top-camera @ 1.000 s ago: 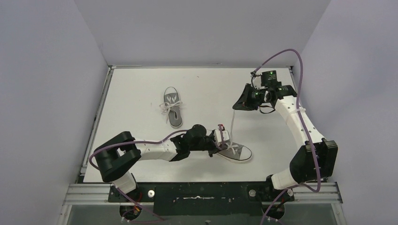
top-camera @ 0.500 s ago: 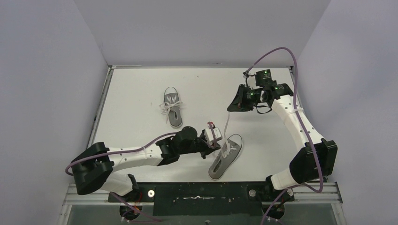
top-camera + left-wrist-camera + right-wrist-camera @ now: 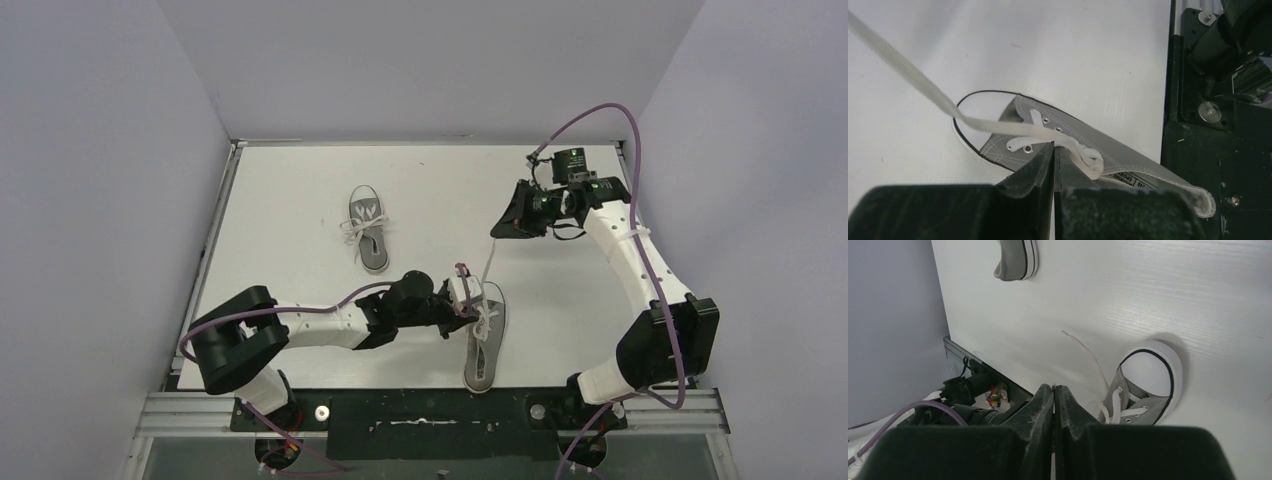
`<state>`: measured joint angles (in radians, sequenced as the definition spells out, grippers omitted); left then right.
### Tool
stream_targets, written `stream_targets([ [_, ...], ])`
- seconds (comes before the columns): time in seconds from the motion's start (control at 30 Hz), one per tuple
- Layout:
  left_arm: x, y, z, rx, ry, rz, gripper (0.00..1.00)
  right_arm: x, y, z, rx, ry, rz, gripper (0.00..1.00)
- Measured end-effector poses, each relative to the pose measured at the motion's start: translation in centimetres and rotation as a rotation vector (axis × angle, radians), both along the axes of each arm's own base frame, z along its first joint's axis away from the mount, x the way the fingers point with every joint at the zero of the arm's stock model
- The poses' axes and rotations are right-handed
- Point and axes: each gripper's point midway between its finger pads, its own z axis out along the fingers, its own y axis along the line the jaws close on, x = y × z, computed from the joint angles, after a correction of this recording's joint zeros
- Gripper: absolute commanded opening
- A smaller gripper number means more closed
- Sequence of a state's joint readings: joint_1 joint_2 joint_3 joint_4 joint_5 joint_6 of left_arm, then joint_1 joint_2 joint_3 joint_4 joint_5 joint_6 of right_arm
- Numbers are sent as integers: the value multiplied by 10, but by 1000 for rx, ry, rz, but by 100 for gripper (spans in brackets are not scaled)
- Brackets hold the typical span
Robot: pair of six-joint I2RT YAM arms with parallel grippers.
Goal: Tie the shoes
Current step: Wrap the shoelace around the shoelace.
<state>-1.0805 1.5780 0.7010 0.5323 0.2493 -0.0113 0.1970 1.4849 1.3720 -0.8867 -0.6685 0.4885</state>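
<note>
Overhead, the white table (image 3: 300,190) carries two grey shoes. The far shoe (image 3: 368,232) lies well back on the left side, its white laces loose around it. The near shoe (image 3: 483,350) lies close to the front edge, between the two arm bases, with its toe pointing away from them. The left gripper (image 3: 472,305) reaches in from the left and sits on the laced part of this shoe. A white lace (image 3: 489,262) rises from there in a straight line to the right gripper (image 3: 503,228), which hangs above the table further back and to the right, its tips pressed together on the lace's upper end.

From the left wrist, the left gripper (image 3: 1053,146) has its fingers pressed flat together, pinching the lace right where it crosses over the eyelets of the near shoe (image 3: 1138,162). A small bunched loop of lace lies just beside the tips. From that point the lace (image 3: 923,82) stretches tight up to the top left corner. The white toe cap (image 3: 983,112), edged with a black line, rests on the table.

From the right wrist, the right gripper (image 3: 1053,387) shows its fingers closed with no gap. Below it lie the near shoe (image 3: 1148,375), toe cap uppermost, and the heel of the far shoe (image 3: 1015,260) at the top edge.
</note>
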Motion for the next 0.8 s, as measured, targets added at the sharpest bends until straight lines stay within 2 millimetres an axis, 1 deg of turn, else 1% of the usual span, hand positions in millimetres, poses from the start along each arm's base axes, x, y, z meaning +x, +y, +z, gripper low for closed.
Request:
stream_targets([
  [0.07,1,-4,9,-37,-13,-15,0,-1,9,-2,23,20,32,0],
  [0.13,1,-6,13,-56,-18,-25,0,-4,27,-9,44,49,86,0],
  [0.23,0,-5,13,-67,-28,-41,0,-13,56,-29,49,112,176,0],
  [0.37,-5,1,3,-53,-25,-59,0,-38,95,-63,24,213,307,0],
  [0.47,-9,7,-7,-33,-15,-65,0,-59,118,-89,-10,278,398,0],
  [0.57,-11,8,-8,-32,-16,-71,0,-84,133,-112,-50,346,481,1],
  [0.63,-12,7,-7,-37,-19,-78,0,-99,142,-120,-51,385,519,10],
  [0.67,-12,7,-7,-39,-20,-81,0,-106,145,-123,-44,407,533,19],
  [0.73,-13,7,-6,-45,-19,-84,0,-116,148,-123,-25,451,536,41],
  [0.77,-14,7,-7,-45,-15,-85,0,-118,148,-122,-19,468,528,52],
  [0.8,-15,8,-8,-44,-12,-87,0,-118,147,-122,-16,477,519,60],
])
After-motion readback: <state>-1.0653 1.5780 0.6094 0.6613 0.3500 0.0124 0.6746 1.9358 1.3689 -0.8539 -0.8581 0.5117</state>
